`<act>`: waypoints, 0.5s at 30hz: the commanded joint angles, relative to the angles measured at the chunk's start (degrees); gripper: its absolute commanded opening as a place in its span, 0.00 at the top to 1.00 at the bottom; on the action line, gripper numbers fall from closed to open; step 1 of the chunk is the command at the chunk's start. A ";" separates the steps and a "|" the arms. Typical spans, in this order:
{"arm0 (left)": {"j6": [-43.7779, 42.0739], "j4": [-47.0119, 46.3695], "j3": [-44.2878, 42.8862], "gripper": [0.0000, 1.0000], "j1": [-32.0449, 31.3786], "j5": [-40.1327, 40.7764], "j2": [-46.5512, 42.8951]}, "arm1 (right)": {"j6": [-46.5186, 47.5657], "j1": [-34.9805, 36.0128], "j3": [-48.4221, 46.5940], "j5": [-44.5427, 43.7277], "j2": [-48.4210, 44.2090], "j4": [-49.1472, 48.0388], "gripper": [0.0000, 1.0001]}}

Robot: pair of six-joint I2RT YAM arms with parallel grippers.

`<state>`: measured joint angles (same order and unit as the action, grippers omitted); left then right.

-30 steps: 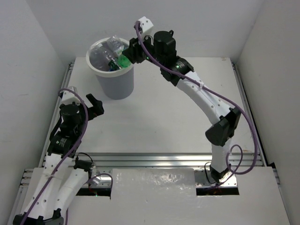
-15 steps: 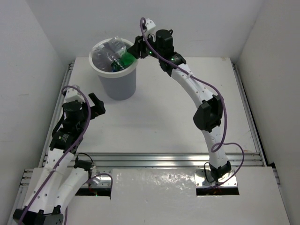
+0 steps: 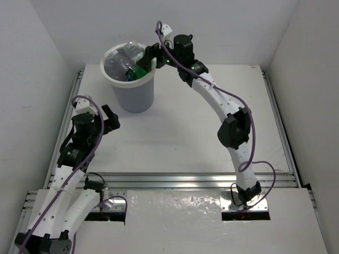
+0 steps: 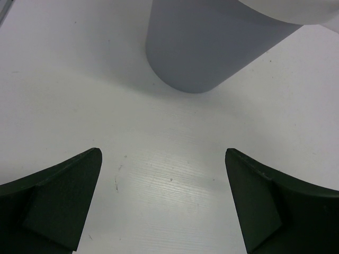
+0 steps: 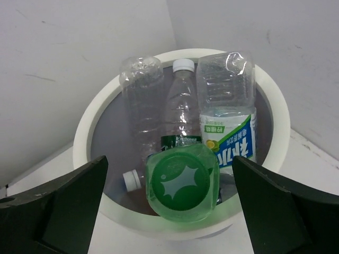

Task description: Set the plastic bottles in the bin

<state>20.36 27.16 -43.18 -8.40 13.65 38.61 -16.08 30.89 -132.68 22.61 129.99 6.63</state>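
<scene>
The bin point(image 3: 135, 96), grey with a thick white rim, stands at the table's far left. Inside lie several plastic bottles: two clear ones point(image 5: 141, 100), one with a blue-white label point(image 5: 229, 127) and one with a dark green label point(image 5: 178, 141). A green bottle point(image 5: 183, 182) sits cap-up just inside the near rim point(image 5: 85, 143). My right gripper point(image 5: 169, 172) hovers over the bin, open, its fingers point(image 5: 63, 206) wide of the green bottle. My left gripper point(image 4: 163, 156) is open and empty, well above the table just in front of the bin point(image 4: 212, 47).
White walls close in on the left, back and right of the white table point(image 3: 185, 127). An aluminium rail point(image 3: 185, 179) runs along the near edge. The right arm point(image 3: 222, 106) stretches diagonally across the table's middle.
My right gripper has opened and let go of the green bottle, which now rests inside the bin's rim. The left arm has barely shifted.
</scene>
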 commanded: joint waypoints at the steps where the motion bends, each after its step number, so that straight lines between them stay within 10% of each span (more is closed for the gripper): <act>1: -0.76 -2.46 -1.65 0.01 0.41 -0.64 0.24 | 0.69 0.22 -1.79 -2.21 -2.29 -1.28 0.01; 11: 0.47 -1.23 -3.40 0.01 0.58 2.17 1.55 | 4.30 -2.50 4.61 -24.16 -19.58 10.12 0.01; 15: 0.38 0.35 -5.24 0.00 0.58 6.29 1.38 | 5.96 -2.77 25.27 -34.82 -37.02 17.27 0.01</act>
<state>20.32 27.97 -44.84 -8.40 16.21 40.51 -12.19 28.75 -118.06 -1.74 105.62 18.44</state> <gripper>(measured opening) 0.995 0.986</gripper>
